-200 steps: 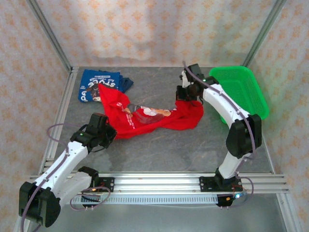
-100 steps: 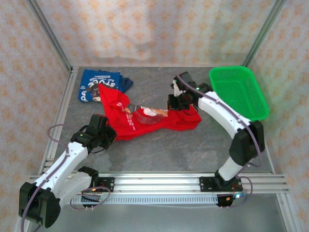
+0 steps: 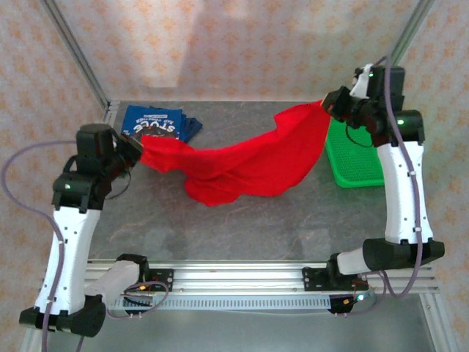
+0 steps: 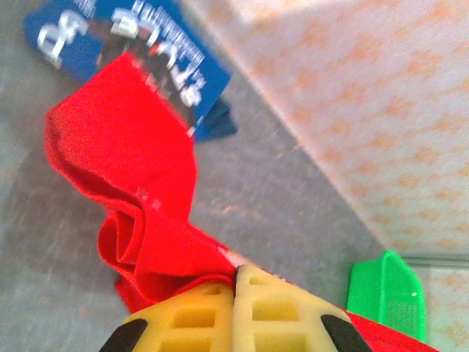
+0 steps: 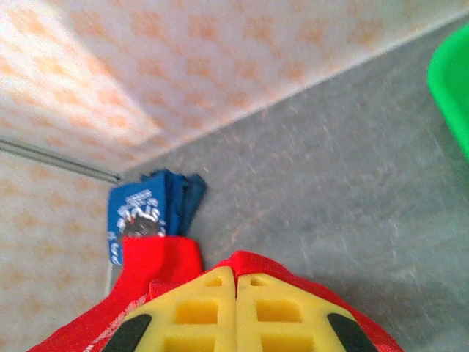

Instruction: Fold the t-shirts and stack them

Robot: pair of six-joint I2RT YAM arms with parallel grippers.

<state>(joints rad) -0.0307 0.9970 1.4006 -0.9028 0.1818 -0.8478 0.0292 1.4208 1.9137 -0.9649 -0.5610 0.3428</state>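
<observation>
Left claw [image 3: 136, 144] is clamping one end of the red t-shirt [image 3: 242, 167], and right claw [image 3: 327, 103] is pinching the other, both tight on cloth. A second ago the tee was lying crumpled mid-worktop. Now it's hanging in a sagging span from the far-left corner towards the green basket [image 3: 363, 165]. It looks like it's being spread for a flat lay-down. The blue t-shirt [image 3: 150, 123] is waiting, folded, in the worktop's [image 3: 242, 224] far-left corner.
</observation>
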